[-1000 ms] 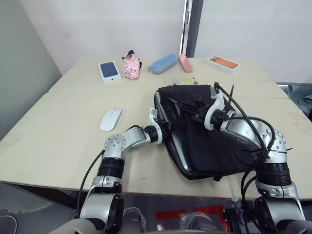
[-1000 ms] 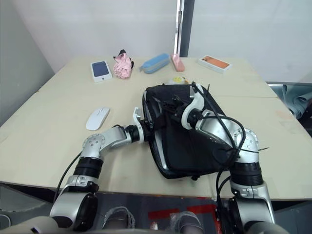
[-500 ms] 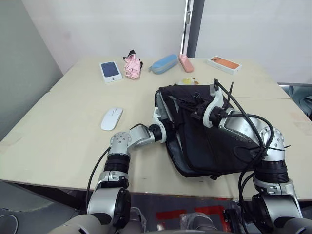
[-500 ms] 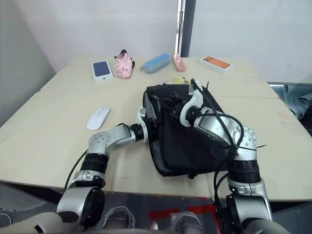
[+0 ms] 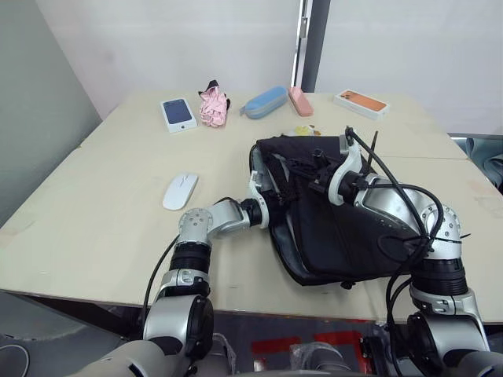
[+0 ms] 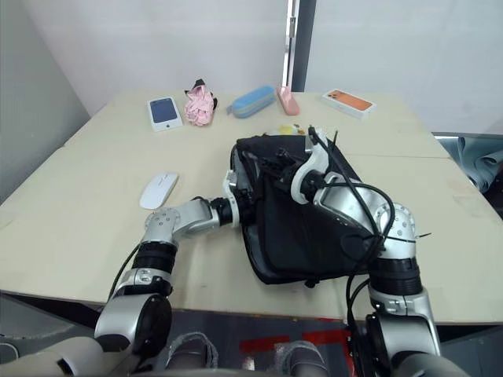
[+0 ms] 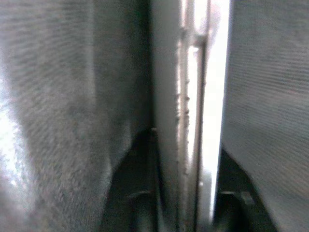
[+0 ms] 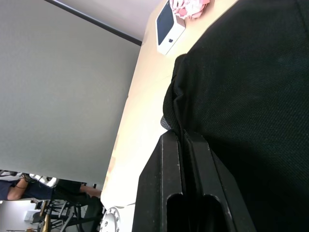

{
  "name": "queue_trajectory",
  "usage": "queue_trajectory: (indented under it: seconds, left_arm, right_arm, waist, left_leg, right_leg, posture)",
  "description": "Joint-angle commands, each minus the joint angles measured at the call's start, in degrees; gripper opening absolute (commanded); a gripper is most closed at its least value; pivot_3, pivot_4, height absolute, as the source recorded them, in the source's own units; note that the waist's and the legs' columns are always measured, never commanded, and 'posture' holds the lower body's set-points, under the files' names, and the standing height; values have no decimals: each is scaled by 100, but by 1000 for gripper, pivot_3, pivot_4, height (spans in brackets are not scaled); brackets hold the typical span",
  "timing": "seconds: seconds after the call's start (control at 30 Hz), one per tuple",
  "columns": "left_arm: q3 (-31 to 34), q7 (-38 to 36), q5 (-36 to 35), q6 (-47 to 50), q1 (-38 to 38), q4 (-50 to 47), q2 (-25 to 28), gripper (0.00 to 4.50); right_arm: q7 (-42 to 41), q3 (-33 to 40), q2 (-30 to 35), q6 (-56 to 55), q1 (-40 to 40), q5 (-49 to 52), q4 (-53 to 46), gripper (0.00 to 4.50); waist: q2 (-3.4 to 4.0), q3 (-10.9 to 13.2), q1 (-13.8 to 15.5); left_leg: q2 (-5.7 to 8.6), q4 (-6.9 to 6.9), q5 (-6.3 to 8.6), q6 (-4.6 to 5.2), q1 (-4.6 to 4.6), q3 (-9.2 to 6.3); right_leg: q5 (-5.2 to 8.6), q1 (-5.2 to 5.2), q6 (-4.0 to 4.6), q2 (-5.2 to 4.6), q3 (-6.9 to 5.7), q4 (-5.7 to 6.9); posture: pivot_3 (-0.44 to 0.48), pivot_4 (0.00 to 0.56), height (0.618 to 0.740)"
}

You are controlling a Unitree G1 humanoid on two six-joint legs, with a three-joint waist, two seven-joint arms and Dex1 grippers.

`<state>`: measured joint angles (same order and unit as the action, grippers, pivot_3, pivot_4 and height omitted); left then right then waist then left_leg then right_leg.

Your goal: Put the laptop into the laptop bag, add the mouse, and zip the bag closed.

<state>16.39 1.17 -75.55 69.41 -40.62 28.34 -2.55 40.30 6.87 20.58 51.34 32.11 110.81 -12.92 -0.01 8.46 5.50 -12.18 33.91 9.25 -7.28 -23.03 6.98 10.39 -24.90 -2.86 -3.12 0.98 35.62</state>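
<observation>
Left eye view: the laptop bag [image 5: 330,228] lies at the counter's [image 5: 102,212] near right edge, laptop [image 5: 280,236] partly inside. Left wrist view: left fingers unreadable. Right wrist view: right fingers [image 8: 186,193] clench bag fabric; hold the mouth open, push evenly.

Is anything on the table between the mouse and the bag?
No object lies there: bare table separates the mouse from the laptop bag. The left gripper itself sits at that edge of the bag.
</observation>
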Motion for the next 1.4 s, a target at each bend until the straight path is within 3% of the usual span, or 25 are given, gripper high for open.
queue_trajectory:
  seconds: [0.03,0.1,0.37,0.63,0.73,0.87,1.03,1.33,1.4]
  left_arm:
    - [61,-242,-114,173,-271,-390,-39,2914]
    - [88,-234,-56,235,-281,-449,78,3596]
    - [297,-220,-228,911,-116,-1063,980,3596]
    - [484,-43,-844,1437,-69,-1573,1407,3596]
    - [466,-296,-952,1718,55,-1963,2037,3596]
    - [229,-1272,-536,1706,243,-2601,3072,3596]
    - [-156,-3699,580,446,826,-3555,4505,3596]
    - [33,-6597,1584,-1281,1669,-3683,5852,3596]
    - [78,-6919,1858,-1608,1854,-3544,6062,3649]
  right_arm:
    - [-206,26,114,-68,99,219,-305,0]
    - [-348,100,394,-9,104,219,-154,0]
    - [-1071,252,1341,104,59,1,502,0]
    - [-1436,202,1464,165,104,-265,722,0]
    - [-1715,180,1492,269,161,-564,964,0]
    - [-2126,186,1514,396,259,-1035,1350,0]
    - [-2452,162,1424,593,367,-1401,1546,0]
    - [-2655,-35,999,1014,455,-1968,1668,0]
    - [-2658,-80,866,1088,389,-2113,1628,667]
  waist:
    - [0,0,-2]
    - [0,0,3]
    - [0,0,14]
    - [0,0,22]
    - [0,0,-17]
    - [1,-1,-9]
    - [1,-1,18]
    - [1,-1,-19]
    - [2,0,-34]
  left_leg:
    - [0,0,0,0,0,0]
    - [0,0,0,0,0,0]
    - [1,3,-1,2,3,-2]
    - [6,6,-1,3,-3,-2]
    - [4,6,-1,3,-2,-2]
    - [-2,5,-1,2,6,-2]
    - [4,2,-2,3,-1,0]
    - [-1,-2,-3,5,10,4]
    - [-3,-6,-3,5,12,6]
  right_leg:
    - [0,0,0,0,0,0]
    - [0,0,0,0,0,0]
    - [-1,4,-1,-2,-2,2]
    - [-1,4,-1,-7,-3,1]
    - [0,3,1,-5,-3,5]
    - [3,2,5,-6,-4,11]
    - [16,3,22,-18,-15,-4]
    - [41,2,66,-17,-12,8]
    - [41,1,67,-15,-11,8]
  posture:
    - [0,150,740]
    - [0,150,740]
    - [0,150,740]
    - [0,150,740]
    - [0,150,740]
    - [0,150,740]
    - [0,150,740]
    - [0,150,740]
    - [0,150,740]
